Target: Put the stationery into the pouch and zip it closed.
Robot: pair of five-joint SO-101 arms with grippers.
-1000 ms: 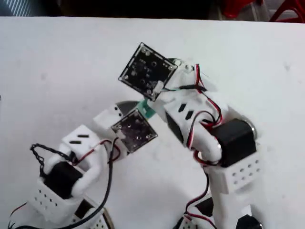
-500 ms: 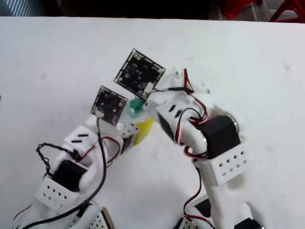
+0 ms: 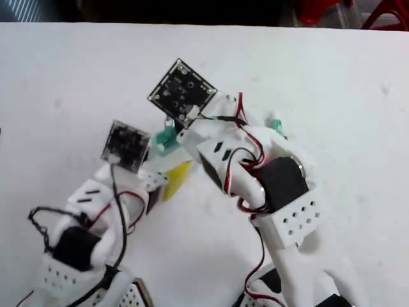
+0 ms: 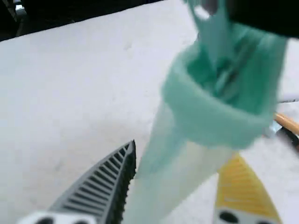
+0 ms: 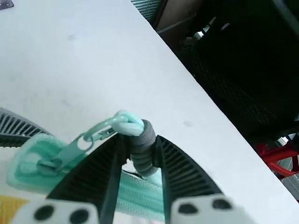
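The mint-green pouch (image 4: 219, 100) hangs lifted off the white table (image 3: 77, 70), its zipper end up and its pale body running down between the fingers of my left gripper (image 4: 182, 154). The ribbed grey finger (image 4: 110, 179) and the yellow finger (image 4: 240, 186) stand open at its two sides. My right gripper (image 5: 140, 151) is shut on the grey loop (image 5: 140, 147) tied to the mint zipper pull (image 5: 77, 147). In the high view the pouch end (image 3: 166, 137) peeks out between the two wrist boards, with the yellow finger (image 3: 177, 176) just below it.
A small mint and white item (image 3: 276, 125) lies on the table behind the right arm (image 3: 281, 185). An orange stick-like thing (image 4: 287, 122) lies beyond the pouch. Dark clutter and red chair legs (image 3: 332, 9) stand past the table's far edge.
Both wrists have shifted left across the table with the pouch between them. The left arm has drawn back towards the lower left, bringing its yellow finger into sight.
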